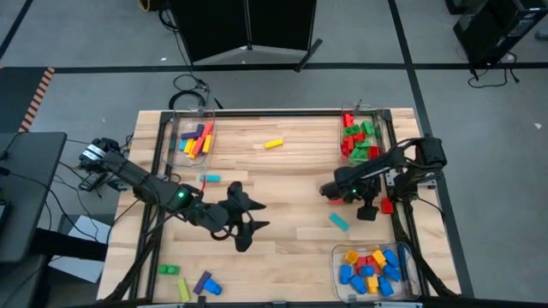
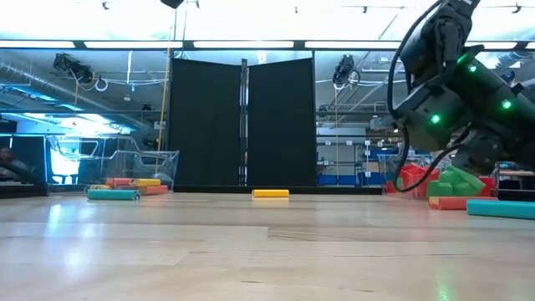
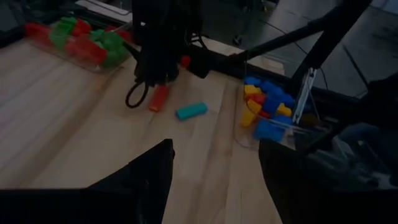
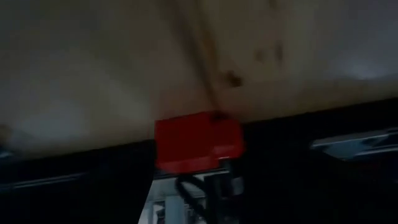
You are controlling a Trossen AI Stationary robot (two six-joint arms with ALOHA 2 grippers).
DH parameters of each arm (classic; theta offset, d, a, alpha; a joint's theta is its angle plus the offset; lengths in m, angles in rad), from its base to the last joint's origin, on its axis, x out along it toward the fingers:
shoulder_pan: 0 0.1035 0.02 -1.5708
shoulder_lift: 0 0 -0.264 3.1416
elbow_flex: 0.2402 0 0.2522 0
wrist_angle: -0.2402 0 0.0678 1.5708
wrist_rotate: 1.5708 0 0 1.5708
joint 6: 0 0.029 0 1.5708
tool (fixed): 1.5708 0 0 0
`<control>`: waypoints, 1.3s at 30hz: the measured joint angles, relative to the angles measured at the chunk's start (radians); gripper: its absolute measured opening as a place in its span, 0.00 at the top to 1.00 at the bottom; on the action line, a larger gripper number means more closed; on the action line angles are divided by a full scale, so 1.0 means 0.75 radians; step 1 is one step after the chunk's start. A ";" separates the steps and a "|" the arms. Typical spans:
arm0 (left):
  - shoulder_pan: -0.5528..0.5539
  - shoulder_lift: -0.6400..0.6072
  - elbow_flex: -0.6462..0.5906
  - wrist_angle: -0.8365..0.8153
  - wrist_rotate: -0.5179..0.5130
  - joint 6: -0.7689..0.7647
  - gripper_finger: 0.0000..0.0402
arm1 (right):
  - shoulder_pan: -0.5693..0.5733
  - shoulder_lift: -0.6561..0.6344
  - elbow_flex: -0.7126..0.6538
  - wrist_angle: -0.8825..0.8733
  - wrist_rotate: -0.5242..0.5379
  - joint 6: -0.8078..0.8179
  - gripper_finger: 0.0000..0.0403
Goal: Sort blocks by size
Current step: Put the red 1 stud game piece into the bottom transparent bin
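The right gripper [image 1: 370,208], fingers spread, hangs low over a red block [image 4: 198,143] at right. The left gripper [image 1: 248,221] waits mid-tabletop [image 1: 282,180], fingers spread, empty.

My arms are dark, almost black, with small green lights glowing on them, over a pale blond wood table [image 1: 282,184] edged by a black frame. Just ahead of my right gripper [image 1: 370,210] sits a bright red block [image 4: 198,143]. A teal block [image 1: 339,222] and a yellow block [image 1: 273,144] lie on the boards.
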 joint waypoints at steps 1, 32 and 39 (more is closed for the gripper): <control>0.003 0.000 0.000 0.002 -0.001 -0.004 0.39 | -0.008 0.000 -0.005 0.000 0.020 -0.010 0.13; 0.029 0.001 0.000 0.033 -0.075 -0.073 0.39 | 0.057 -0.001 -0.166 0.169 -0.186 -0.114 0.15; 0.053 0.001 0.000 0.038 -0.079 -0.068 0.39 | 0.045 -0.002 -0.124 0.108 -0.192 -0.124 0.18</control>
